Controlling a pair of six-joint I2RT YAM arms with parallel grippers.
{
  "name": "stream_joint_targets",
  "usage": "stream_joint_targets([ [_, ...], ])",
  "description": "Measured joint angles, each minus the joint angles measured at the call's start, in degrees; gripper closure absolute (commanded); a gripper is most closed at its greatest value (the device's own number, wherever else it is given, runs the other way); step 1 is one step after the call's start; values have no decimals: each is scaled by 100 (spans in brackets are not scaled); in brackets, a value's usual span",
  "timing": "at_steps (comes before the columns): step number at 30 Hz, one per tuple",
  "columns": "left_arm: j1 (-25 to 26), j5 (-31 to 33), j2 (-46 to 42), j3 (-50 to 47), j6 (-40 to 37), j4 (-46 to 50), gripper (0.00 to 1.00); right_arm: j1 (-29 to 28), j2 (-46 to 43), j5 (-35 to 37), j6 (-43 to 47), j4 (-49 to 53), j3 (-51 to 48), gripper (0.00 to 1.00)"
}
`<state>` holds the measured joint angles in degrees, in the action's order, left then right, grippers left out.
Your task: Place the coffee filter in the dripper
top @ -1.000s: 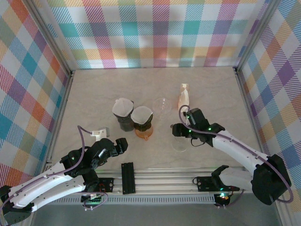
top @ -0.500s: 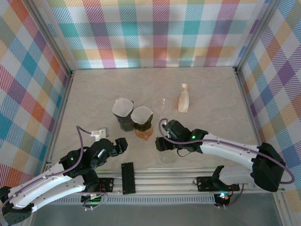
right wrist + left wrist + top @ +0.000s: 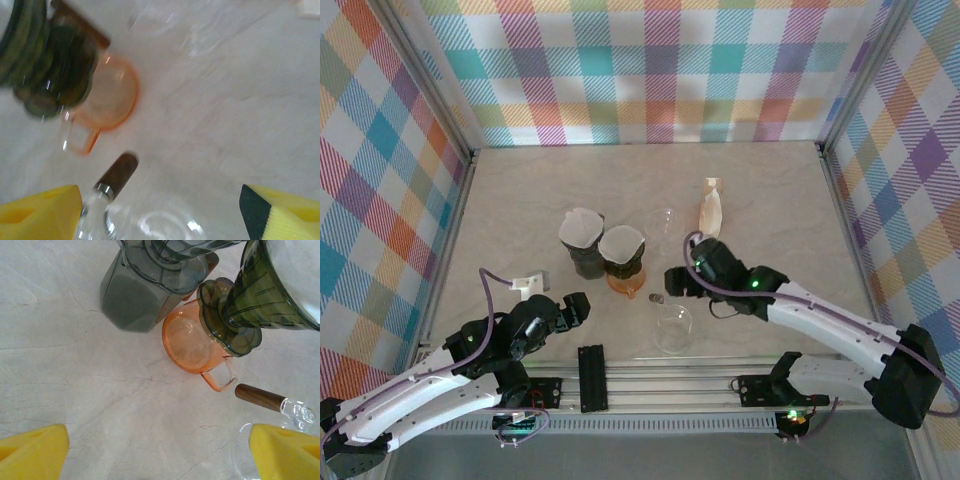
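Filter (image 3: 710, 210) lying on the surface (image 3: 790, 200), back and right of centre, apart from everything else and just behind the right arm. Near the middle, a grey dripper (image 3: 582, 250) and, just beside it, a green dripper (image 3: 622, 255) seated on an orange mug (image 3: 625, 284), each lined with white paper. Between those and the filter, a faint clear cup (image 3: 665, 222). Closer to the arms, a glass dripper (image 3: 674, 328) resting free on the surface, its wooden handle (image 3: 657, 298) ending near the mug. Right fingers (image 3: 285, 212) spread wide with nothing gripped, hovering just behind the glass dripper and right of the mug; handle and glass rim low between them in the wrist view. Left fingers (image 3: 34, 452) also wide apart and empty, well above bare surface on the near left, aimed toward grey dripper, mug and handle.
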<state>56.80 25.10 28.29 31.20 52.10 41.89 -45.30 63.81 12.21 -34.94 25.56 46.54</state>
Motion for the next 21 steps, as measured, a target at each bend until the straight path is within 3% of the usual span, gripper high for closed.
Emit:
stream_joint_targets([
  [3, 0, 0, 0, 0, 0, -2, 7, 632, 343, -26, -17, -66, 249, 22],
  [8, 0, 0, 0, 0, 0, 0, 7, 1349, 1659, -229, 4, -378, 1038, 28],
  [16, 0, 0, -33, 0, 15, 4, 7, 1534, 3285, -496, 129, -549, 2168, 37],
  [21, 0, 4, -72, 0, 24, 7, 7, 1534, 3766, -555, 127, -535, 2500, 50],
])
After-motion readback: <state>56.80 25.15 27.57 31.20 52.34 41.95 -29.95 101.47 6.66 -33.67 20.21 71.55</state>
